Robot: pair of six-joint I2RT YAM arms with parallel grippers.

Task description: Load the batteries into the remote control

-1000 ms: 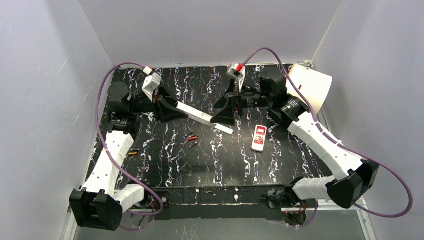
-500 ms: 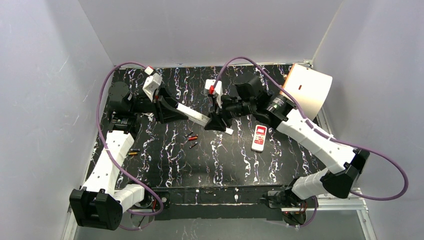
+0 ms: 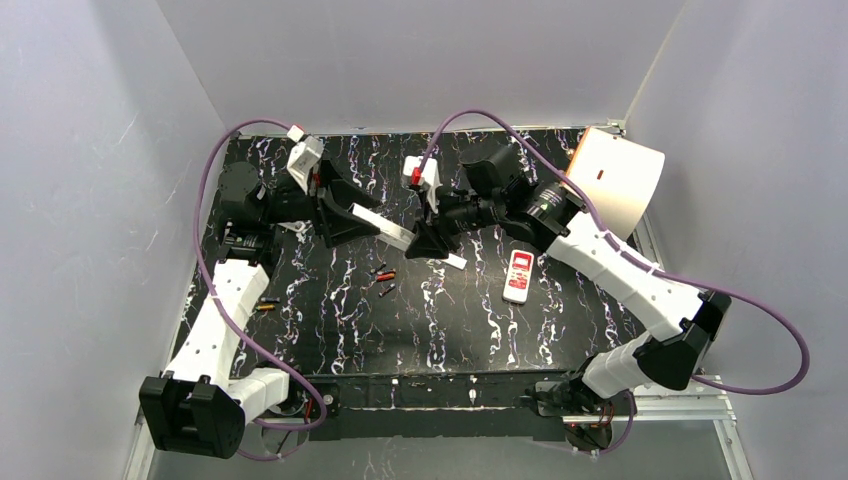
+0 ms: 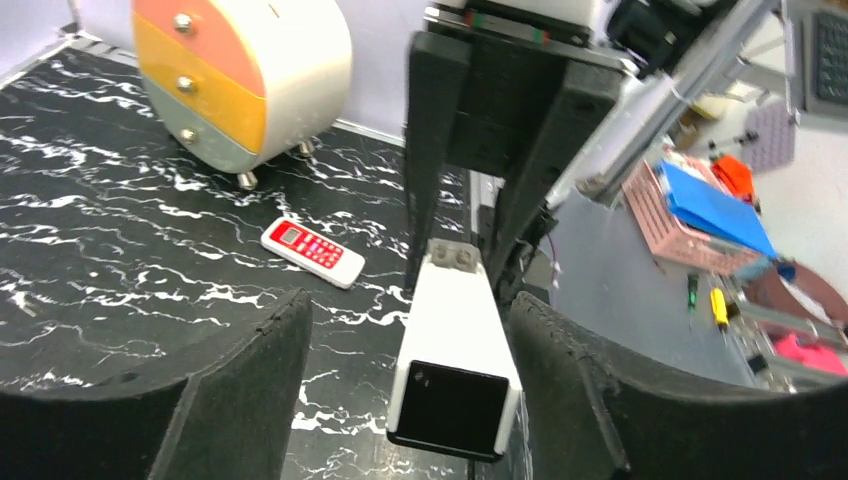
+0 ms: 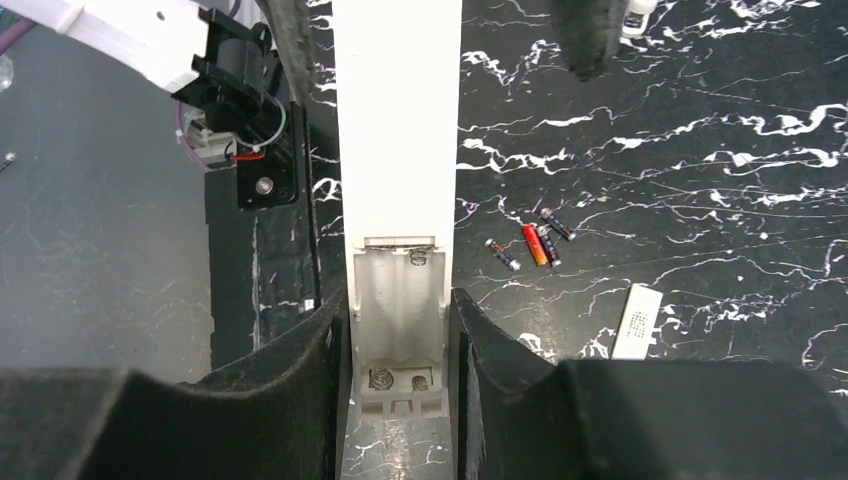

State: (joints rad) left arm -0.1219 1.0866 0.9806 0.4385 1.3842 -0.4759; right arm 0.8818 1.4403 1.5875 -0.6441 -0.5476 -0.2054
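1. The right gripper (image 5: 400, 345) squeezed the long white remote (image 5: 398, 120) tight at its open battery slot (image 5: 398, 300).
2. The left gripper (image 4: 405, 385) was let go, loose around the remote's other end, with a gap on one side.
3. The batteries (image 5: 530, 245) lay on the table (image 5: 700, 150), apart from both jaws, a little nearer than the remote.
4. From above they were small, but we could see them.
5. From above, the right gripper hid part of the remote.
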